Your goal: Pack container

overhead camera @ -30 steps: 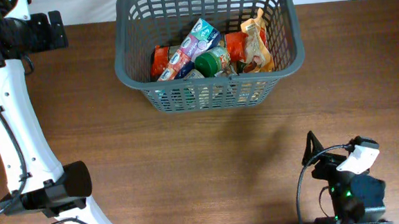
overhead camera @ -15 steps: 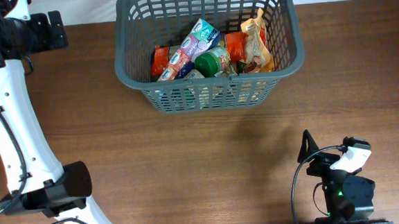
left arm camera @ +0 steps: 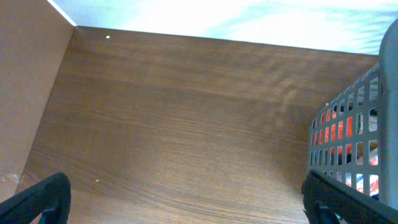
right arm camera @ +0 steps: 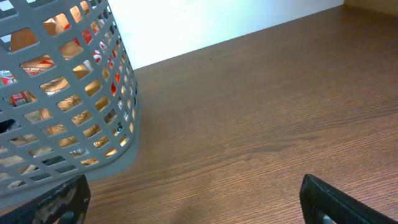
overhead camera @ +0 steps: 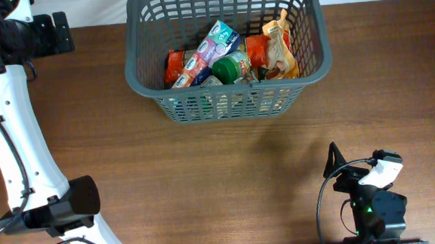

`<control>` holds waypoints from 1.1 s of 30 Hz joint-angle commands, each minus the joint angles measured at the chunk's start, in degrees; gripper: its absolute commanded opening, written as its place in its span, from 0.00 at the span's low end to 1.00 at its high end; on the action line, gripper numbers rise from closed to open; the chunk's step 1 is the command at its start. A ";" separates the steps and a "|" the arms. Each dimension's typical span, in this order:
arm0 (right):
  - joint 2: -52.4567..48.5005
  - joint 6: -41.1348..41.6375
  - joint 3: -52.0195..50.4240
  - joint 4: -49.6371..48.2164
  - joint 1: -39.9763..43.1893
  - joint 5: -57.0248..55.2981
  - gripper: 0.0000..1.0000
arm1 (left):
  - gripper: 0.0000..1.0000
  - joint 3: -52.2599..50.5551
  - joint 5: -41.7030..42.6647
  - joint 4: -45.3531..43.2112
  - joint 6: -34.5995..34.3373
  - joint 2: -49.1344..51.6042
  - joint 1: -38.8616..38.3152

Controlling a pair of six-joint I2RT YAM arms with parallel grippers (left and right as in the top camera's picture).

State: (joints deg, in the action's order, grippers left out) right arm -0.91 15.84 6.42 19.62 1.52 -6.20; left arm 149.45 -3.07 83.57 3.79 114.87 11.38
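Right tool (right arm camera: 196,202) gapes near the container (right arm camera: 118,158), labels on its packages (overhead camera: 220,46) unreadable.

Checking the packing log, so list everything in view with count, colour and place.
basket: one, dark grey, far centre of table
carton: one, teal and purple, in basket
red packets: two seen, in basket
green-topped item: one, mid basket
orange bag: one, basket's right end
table: one, brown wood
left pincer: one, black, open, left of basket
right pincer: one, black, open, near edge, right
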 commanded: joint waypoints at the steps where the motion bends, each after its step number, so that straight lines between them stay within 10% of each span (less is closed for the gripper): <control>1: 0.72 -0.35 -0.55 -0.42 0.39 -0.48 0.99 | 0.99 -0.42 -0.20 0.04 -0.35 0.02 0.09; 9: 0.72 -0.35 -0.55 -0.42 0.39 -0.48 0.99 | 0.99 -3.21 -0.17 0.02 -0.35 -2.78 -0.02; 18: 0.72 -0.35 -0.55 -0.39 0.39 -0.48 0.99 | 0.99 -29.18 -1.16 -2.36 -0.33 -25.24 -0.02; 29: 0.72 -0.35 -0.55 -0.42 0.39 -0.50 0.99 | 0.99 -75.45 -1.68 -60.22 -0.35 -62.40 -9.53; 33: 0.72 -0.35 -0.55 -0.42 0.39 -0.50 0.99 | 0.99 -91.97 0.85 -65.77 -0.35 -73.68 -12.63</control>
State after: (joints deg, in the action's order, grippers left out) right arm -0.89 15.84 6.31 19.25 1.52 -6.22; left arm 68.99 -4.38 18.35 3.60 47.68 0.67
